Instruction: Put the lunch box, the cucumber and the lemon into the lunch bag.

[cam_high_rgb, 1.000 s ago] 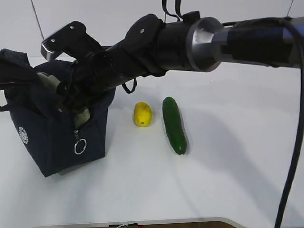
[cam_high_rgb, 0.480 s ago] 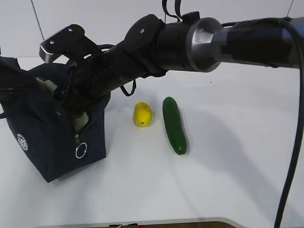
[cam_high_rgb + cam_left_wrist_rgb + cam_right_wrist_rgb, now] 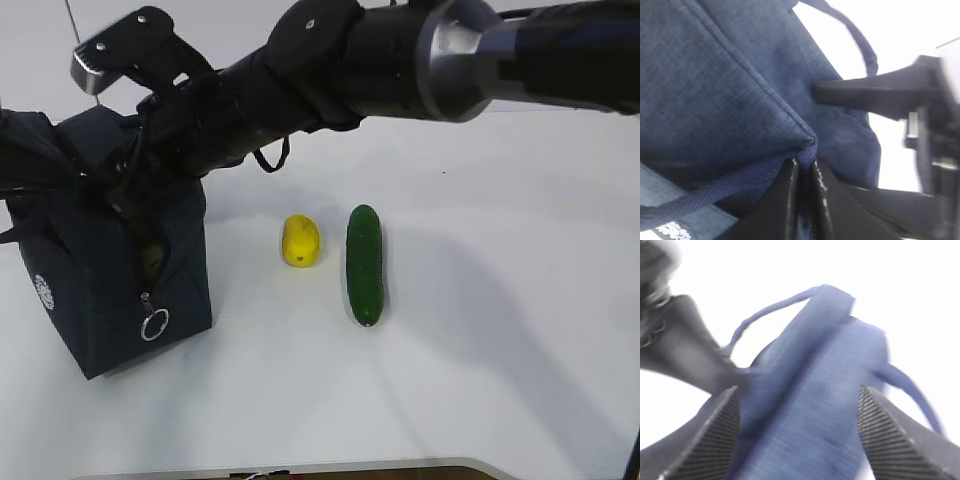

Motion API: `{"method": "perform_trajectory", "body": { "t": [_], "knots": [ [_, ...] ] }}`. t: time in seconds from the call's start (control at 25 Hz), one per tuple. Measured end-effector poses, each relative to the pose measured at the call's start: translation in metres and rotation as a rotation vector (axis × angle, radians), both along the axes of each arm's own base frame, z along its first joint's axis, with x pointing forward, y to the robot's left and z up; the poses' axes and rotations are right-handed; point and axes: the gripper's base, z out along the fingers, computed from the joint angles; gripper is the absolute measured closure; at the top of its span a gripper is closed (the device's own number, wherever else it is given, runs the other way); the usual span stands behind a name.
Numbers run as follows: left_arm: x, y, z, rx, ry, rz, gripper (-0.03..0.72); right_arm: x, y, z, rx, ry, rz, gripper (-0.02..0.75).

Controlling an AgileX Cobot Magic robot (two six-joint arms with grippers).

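Exterior view: the right gripper (image 3: 150, 200) hangs over the lunch bag (image 3: 100, 290), jaws spread wide and empty. The left gripper (image 3: 805, 200) is pinched on the bag's fabric edge. The lemon (image 3: 300, 241) and the cucumber (image 3: 365, 264) lie on the table (image 3: 480, 350) to the bag's right, nearer the right arm; the cucumber's long axis runs toward the camera.

- Even, bright light falls on the white table (image 3: 480, 380); soft, faint shadows spread beside the cucumber (image 3: 365, 264) and lemon (image 3: 300, 241).
- The right arm (image 3: 400, 60), close to the exterior lens, renders large and slightly soft.
- Right wrist view: background blown out to white, the lunch bag (image 3: 820, 405) smeared by motion blur.
- Left wrist view: fabric weave sharp at centre, right edge blurred, overexposed white behind.
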Motion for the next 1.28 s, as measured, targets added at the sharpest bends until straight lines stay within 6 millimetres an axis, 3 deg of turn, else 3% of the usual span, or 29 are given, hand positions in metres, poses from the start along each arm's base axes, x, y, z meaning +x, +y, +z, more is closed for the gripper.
{"method": "perform_trajectory", "body": {
  "t": [0.24, 0.4, 0.8, 1.04, 1.28],
  "knots": [
    [0.0, 0.0, 0.0, 0.004, -0.002, 0.002, 0.685, -0.008, -0.013, 0.045, 0.047, -0.053, -0.029, 0.16],
    [0.0, 0.0, 0.0, 0.007, -0.004, -0.003, 0.685, 0.0, -0.034, 0.058, 0.055, -0.006, -0.131, 0.16],
    [-0.001, -0.001, 0.0, 0.005, -0.002, -0.025, 0.685, 0.025, -0.109, 0.029, -0.288, 0.294, -0.492, 0.16],
    [-0.001, -0.001, 0.0, 0.0, -0.002, -0.024, 0.685, 0.025, -0.123, 0.023, -0.351, 0.387, -0.705, 0.16],
    [-0.001, -0.001, 0.0, -0.002, -0.002, -0.023, 0.685, 0.028, -0.139, 0.01, -0.374, 0.516, -1.047, 0.16]
  ]
}}
